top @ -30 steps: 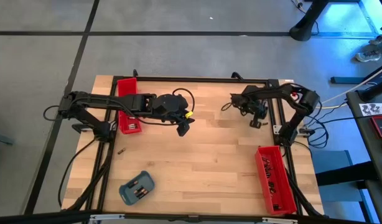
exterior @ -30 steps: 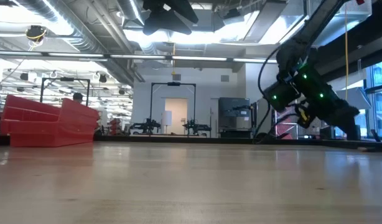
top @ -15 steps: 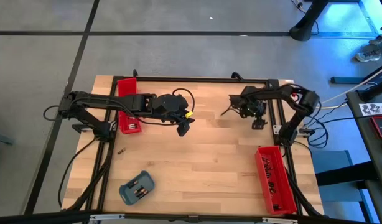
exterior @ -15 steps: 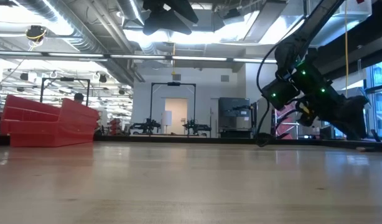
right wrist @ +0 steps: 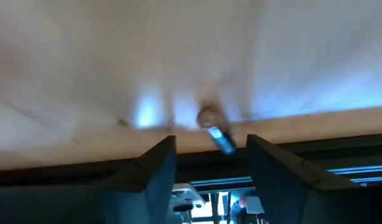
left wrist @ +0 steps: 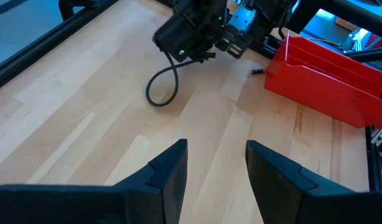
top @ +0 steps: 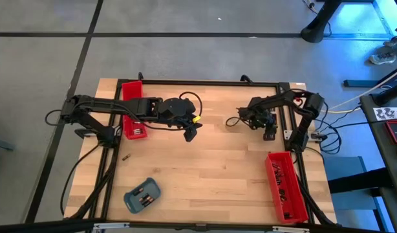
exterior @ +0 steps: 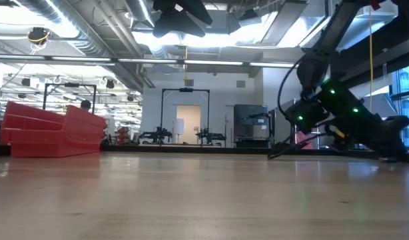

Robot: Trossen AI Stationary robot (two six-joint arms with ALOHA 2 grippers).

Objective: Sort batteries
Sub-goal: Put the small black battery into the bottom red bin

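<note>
Wooden planks form the table (top: 211,168), which is framed by a black rail. The left gripper (top: 190,134) hangs above the middle of the table, toward the far side. In the left wrist view its two dark fingers (left wrist: 169,169) stand apart with bare wood between them and nothing held.

The right gripper (top: 269,134) sits low at the right edge of the table, just beside the rail and near the far end of the right red tray (top: 286,186). In the right wrist view its fingers (right wrist: 158,165) are spread, and a small silvery battery (right wrist: 221,139) lies free on the wood between them, close to the table edge. Neither finger touches it. In the left wrist view a small dark battery (left wrist: 256,71) lies on the wood just beside that red tray.

A second red tray (top: 133,110) stands at the far left, under the left arm. One loose battery (top: 127,156) lies on the wood near the left rail. A blue-grey tray (top: 142,195) at the near left holds several more batteries (top: 144,196).
</note>
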